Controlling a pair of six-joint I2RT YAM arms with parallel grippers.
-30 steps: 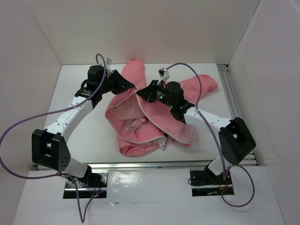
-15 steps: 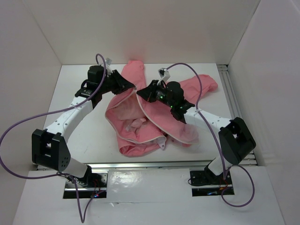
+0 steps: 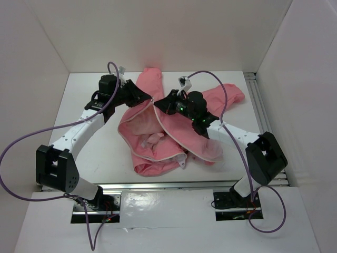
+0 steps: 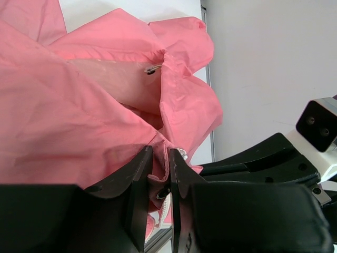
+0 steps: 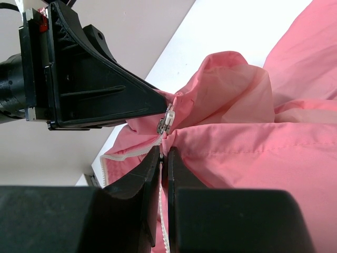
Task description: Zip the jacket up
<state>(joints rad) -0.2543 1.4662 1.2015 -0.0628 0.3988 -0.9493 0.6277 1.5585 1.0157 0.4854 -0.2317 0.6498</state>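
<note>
From above, the jacket lies open on the tabletop, its zipper edges fanning toward the arm bases from where the left end effector and right end effector meet. In the left wrist view, the left one is clenched on pink fabric. In the right wrist view, the right one pinches the zipper edge, with the slider just beyond its tips.

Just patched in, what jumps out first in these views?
A salmon-pink jacket lies unzipped and rumpled in the centre. At the far tip of its opening, the left end effector and right end effector each pinch fabric, nose to nose beside the metal zipper slider.
</note>
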